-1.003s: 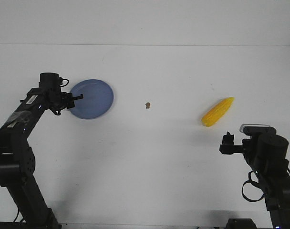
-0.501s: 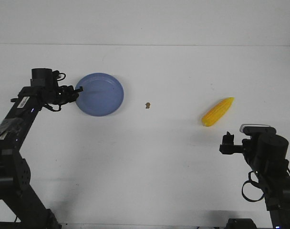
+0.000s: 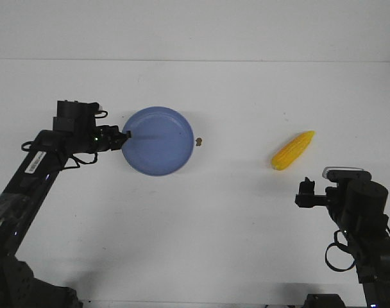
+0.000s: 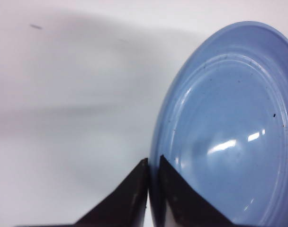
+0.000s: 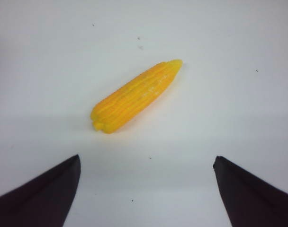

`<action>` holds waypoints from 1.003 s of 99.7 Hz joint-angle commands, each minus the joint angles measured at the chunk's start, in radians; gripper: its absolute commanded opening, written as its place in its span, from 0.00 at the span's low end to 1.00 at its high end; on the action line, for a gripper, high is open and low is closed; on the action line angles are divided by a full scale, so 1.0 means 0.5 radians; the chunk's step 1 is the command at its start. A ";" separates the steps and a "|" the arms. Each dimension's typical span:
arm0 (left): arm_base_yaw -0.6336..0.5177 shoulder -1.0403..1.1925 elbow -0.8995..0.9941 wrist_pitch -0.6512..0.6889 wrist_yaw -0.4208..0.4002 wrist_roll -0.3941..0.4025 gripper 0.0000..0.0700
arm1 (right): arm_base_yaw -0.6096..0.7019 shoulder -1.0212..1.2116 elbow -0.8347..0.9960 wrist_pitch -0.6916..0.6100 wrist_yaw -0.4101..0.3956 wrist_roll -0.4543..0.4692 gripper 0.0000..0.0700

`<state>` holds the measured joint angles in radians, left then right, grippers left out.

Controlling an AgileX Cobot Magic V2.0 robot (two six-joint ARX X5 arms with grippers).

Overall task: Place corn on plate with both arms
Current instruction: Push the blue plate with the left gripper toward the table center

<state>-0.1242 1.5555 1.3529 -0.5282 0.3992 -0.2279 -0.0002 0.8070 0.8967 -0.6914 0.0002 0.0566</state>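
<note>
A: Shifted since prior frames: plate [image 3: 158,140], carried from far left toward table centre, now beside small brown speck [image 3: 198,142]. Left arm extended accordingly.

B: Left gripper [image 3: 124,135] status?

A: Clamped on near rim of plate [image 4: 220,132]; wrist view shows both tips pinched almost together with blue edge between them. Plate seen at a slant there, so apparently tilted or lifted; contact with table [image 3: 214,224] not determinable.

B: Corn [image 3: 292,150]?

A: Unmoved. Lying flat on right side of table, pointed tip away from robot and angled right. Well apart from plate. Untouched.

B: Right gripper [image 3: 305,192]?

A: Unmoved also. Hovering just short of corn, on robot's side. Fingers [image 5: 40,194] spread wide in wrist view, nothing held; corn [image 5: 134,97] centred ahead between them.

B: Meaning for task?

A: Plate brought nearer to corn, shortening later transfer. Judged stage: plate positioning under way, corn pickup not yet begun. Placement itself entirely outstanding.

B: Next requirement?

A: Probably: plate set down flat and released, or held steady as receiver; right gripper forward and down across cob's width, then closure.

B: Risks?

A: Thin rim grip, so possible slip or swing of plate. Tapered, rounded cob likely to roll or squirt out of pointed tips if gripped off-centre.
</note>
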 commanded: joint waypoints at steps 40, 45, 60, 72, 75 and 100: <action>-0.494 -0.161 -0.629 0.360 0.027 -0.216 0.02 | 0.002 0.011 0.026 0.018 0.000 -0.002 0.85; -0.527 -0.161 -0.671 0.397 0.027 -0.240 0.02 | 0.002 0.011 0.026 0.018 0.000 -0.002 0.85; -0.594 -0.161 -0.766 0.486 0.023 -0.270 0.01 | 0.002 0.011 0.026 0.018 0.000 -0.002 0.85; -0.619 -0.155 -0.816 0.504 -0.079 -0.314 0.01 | 0.002 0.011 0.026 0.018 0.000 -0.002 0.85; -0.621 -0.155 -0.825 0.505 -0.105 -0.314 0.02 | 0.002 0.011 0.026 0.018 0.000 -0.002 0.85; -0.623 -0.151 -0.868 0.536 -0.124 -0.317 0.02 | 0.002 0.011 0.026 0.018 0.000 -0.002 0.85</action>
<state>-0.4297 1.4761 0.9150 -0.2695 0.3367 -0.3782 -0.0002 0.8070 0.8967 -0.6914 0.0002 0.0566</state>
